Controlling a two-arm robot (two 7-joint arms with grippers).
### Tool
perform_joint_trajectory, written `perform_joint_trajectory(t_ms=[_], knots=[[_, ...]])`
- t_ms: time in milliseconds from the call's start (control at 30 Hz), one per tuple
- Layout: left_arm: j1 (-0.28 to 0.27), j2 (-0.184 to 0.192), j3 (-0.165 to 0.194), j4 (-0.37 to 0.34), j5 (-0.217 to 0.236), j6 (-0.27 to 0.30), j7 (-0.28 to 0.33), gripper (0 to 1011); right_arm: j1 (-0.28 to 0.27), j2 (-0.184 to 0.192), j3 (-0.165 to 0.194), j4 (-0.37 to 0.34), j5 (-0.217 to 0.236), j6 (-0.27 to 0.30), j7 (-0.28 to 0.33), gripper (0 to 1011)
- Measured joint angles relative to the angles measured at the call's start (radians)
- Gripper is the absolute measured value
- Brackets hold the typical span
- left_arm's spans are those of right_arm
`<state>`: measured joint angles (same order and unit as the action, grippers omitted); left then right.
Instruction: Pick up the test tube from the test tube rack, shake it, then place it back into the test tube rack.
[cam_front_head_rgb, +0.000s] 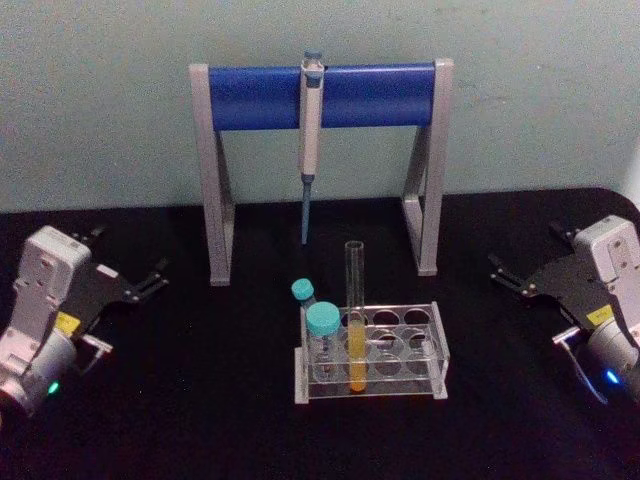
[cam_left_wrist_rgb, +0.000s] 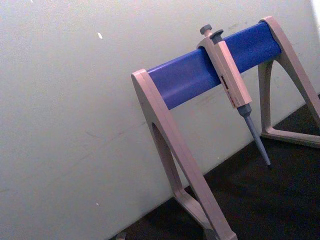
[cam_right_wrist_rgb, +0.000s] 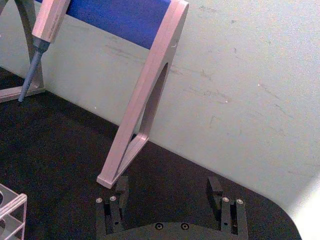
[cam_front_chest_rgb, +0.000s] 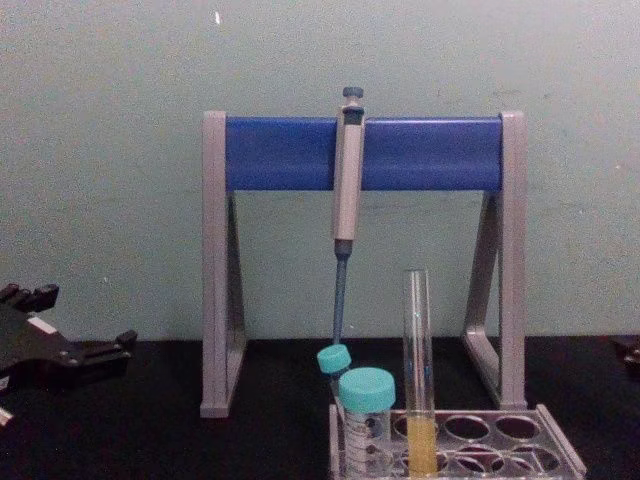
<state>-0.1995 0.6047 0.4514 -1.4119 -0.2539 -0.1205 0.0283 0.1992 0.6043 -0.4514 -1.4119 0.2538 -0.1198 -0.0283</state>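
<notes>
The test tube (cam_front_head_rgb: 355, 300) stands upright in the clear test tube rack (cam_front_head_rgb: 425, 345) at the table's middle, with yellow-orange liquid in its lower part. In the chest view the test tube (cam_front_chest_rgb: 418, 360) rises well above the rack (cam_front_chest_rgb: 510, 432). My left gripper (cam_front_head_rgb: 128, 255) rests open at the far left of the table, far from the rack, and appears again at the left edge as the left gripper (cam_front_chest_rgb: 85, 318). My right gripper (cam_front_head_rgb: 525, 250) sits open at the far right. In the right wrist view the right gripper (cam_right_wrist_rgb: 168, 187) holds nothing, and a rack corner (cam_right_wrist_rgb: 10, 205) shows.
Two teal-capped tubes (cam_front_head_rgb: 323, 322) stand in the rack's left holes beside the test tube. Behind the rack a grey-and-blue pipette stand (cam_front_head_rgb: 250, 97) holds a hanging pipette (cam_front_head_rgb: 311, 130). Black tabletop lies open between each gripper and the rack.
</notes>
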Motion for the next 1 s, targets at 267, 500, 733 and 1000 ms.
perform_joint_trajectory(t_ms=[267, 500, 733, 1000], knots=[[0.000, 0.000, 0.000, 0.000, 0.000, 0.000, 0.000, 1001, 0.000, 0.000, 0.000, 0.000, 0.000, -0.001, 0.000, 1000], [0.000, 0.000, 0.000, 0.000, 0.000, 0.000, 0.000, 1001, 0.000, 0.000, 0.000, 0.000, 0.000, -0.001, 0.000, 1000], [0.000, 0.000, 0.000, 0.000, 0.000, 0.000, 0.000, 1001, 0.000, 0.000, 0.000, 0.000, 0.000, -0.001, 0.000, 1000], [0.000, 0.000, 0.000, 0.000, 0.000, 0.000, 0.000, 1002, 0.000, 0.000, 0.000, 0.000, 0.000, -0.001, 0.000, 1000]])
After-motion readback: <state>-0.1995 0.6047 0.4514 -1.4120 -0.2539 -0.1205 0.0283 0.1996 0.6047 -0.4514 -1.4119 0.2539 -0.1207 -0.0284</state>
